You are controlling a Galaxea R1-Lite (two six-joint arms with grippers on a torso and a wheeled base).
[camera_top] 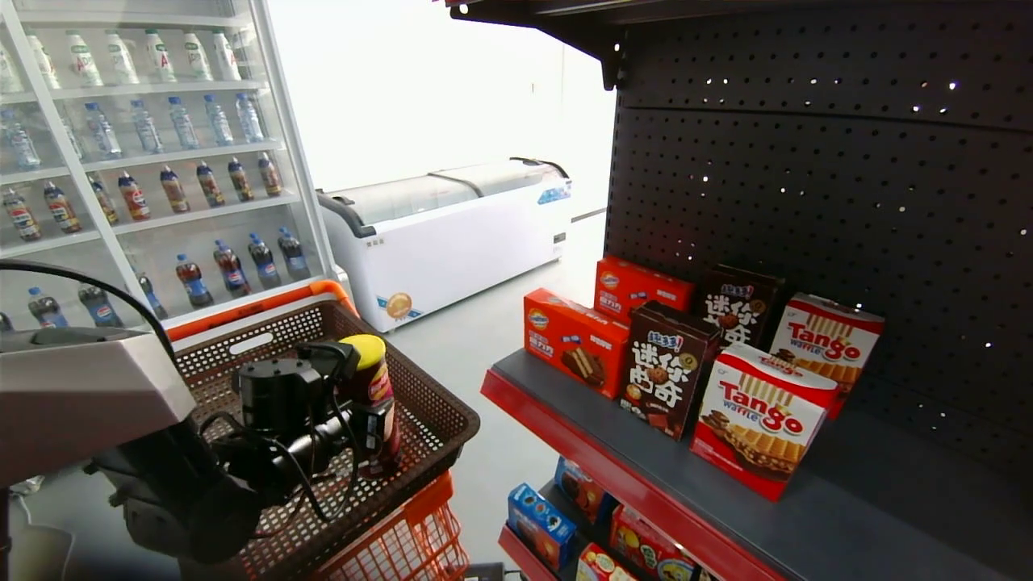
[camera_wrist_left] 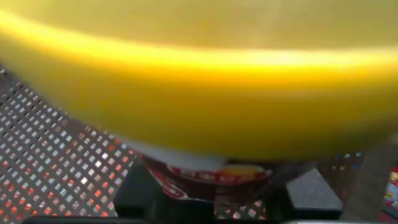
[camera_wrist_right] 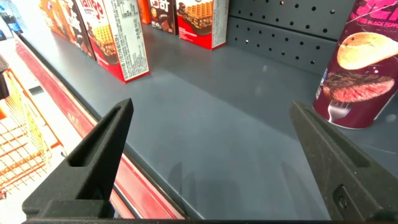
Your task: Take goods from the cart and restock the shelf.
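Currently my left gripper (camera_top: 378, 424) is clamped on the yellow-lidded red can (camera_top: 373, 379), which stands inside the brown cart basket (camera_top: 452, 413); I cannot read its label. My right gripper (camera_wrist_right: 211, 109) hangs spread wide over the grey shelf (camera_wrist_right: 249, 93), near a purple can (camera_wrist_right: 357, 65) picturing a steak and a crisp. Wafer and biscuit boxes (camera_top: 759, 420) stand farther along, and a chest freezer (camera_top: 452, 234) sits across the pale floor.

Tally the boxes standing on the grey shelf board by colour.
Orange boxes: 2
Brown boxes: 2
Red-and-white boxes: 2
Total: 6
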